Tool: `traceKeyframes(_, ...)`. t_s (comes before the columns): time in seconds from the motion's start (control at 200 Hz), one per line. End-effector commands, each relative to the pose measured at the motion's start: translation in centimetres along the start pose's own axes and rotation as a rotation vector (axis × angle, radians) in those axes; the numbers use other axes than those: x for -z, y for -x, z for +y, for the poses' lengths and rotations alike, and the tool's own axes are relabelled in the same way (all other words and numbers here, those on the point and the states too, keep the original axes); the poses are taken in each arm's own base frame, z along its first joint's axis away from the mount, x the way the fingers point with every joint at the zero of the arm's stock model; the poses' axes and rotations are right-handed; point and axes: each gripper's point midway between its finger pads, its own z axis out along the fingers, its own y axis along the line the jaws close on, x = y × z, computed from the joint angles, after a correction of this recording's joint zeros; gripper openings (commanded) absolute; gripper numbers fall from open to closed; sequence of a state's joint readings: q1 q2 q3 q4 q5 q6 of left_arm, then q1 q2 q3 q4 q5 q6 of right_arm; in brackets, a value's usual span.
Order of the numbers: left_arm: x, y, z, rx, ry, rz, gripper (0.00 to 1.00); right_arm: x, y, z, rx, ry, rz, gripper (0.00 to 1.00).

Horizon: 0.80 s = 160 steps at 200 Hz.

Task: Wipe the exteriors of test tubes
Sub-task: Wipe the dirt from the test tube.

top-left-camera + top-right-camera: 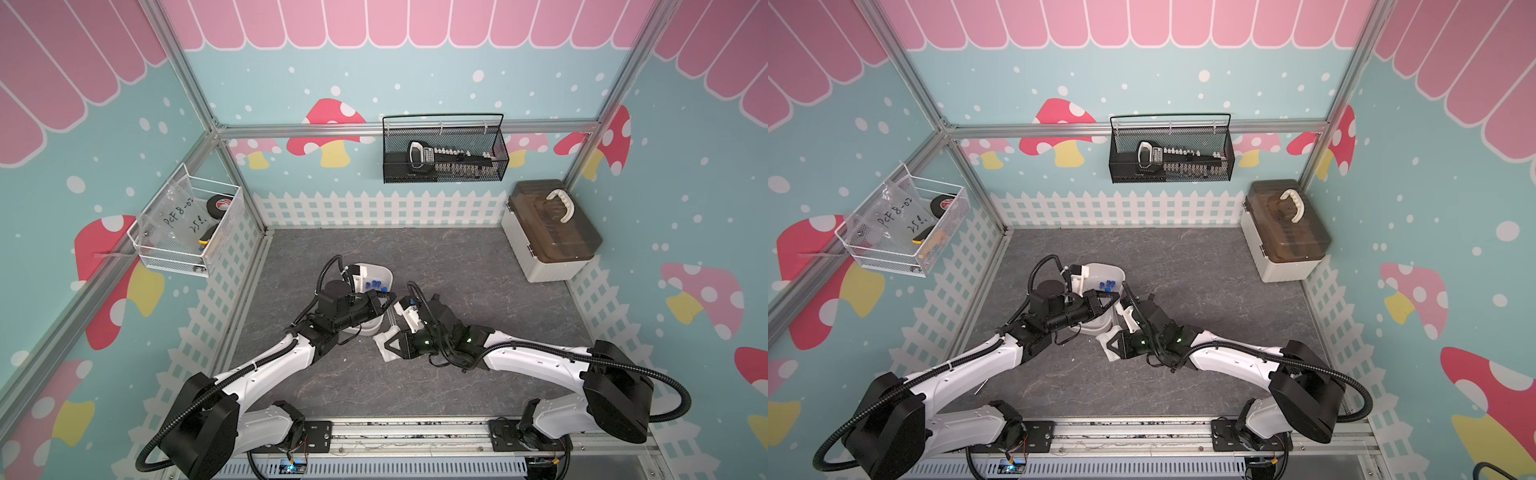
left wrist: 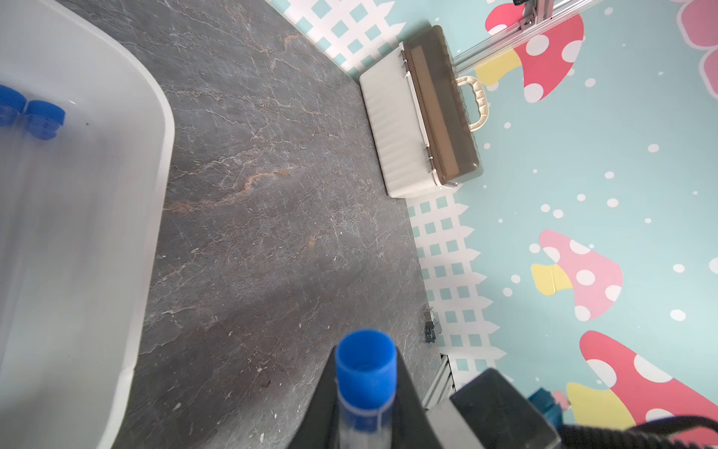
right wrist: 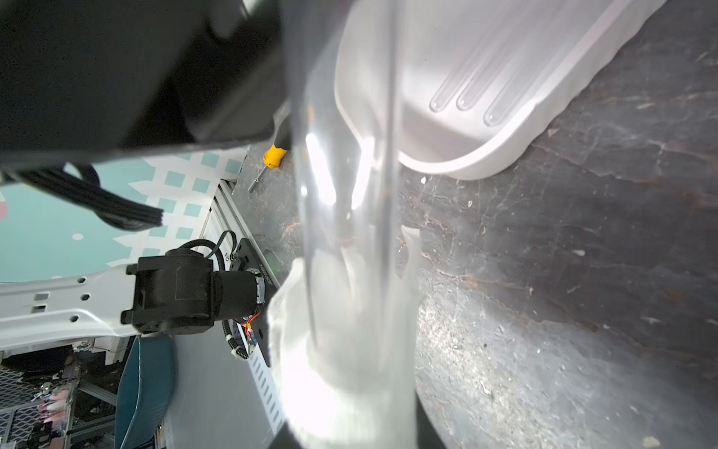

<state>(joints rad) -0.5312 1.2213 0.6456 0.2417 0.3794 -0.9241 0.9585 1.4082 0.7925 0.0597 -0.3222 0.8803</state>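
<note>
**Capped tube bridged between two end effectors**

The left end effector is clenched below the blue cap of one thin clear test tube; the right end effector is clenched on a crumpled white cloth bunched around that tube's closed end. The tube spans the gap over the grey stone-patterned table, long axis running from one end effector to the other — a wipe would probably travel along it, cloth toward cap. Three more capped tubes lie in the white rounded plastic tray, nearer the left arm.
</note>
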Motion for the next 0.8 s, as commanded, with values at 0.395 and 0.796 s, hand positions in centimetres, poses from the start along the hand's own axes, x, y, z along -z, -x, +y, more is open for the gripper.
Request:
traceKeyframes(0.395,0.3,0.3,-0.6,-0.003,-0.023,-0.006,0.15,0.8,8.0,0.5,0.053,0.015,-0.133,0.19)
traceKeyframes(0.796,0.6,0.6,-0.7,-0.009,-0.018,-0.023,0.15,0.7,8.7,0.2,0.035,0.043,-0.112,0.19)
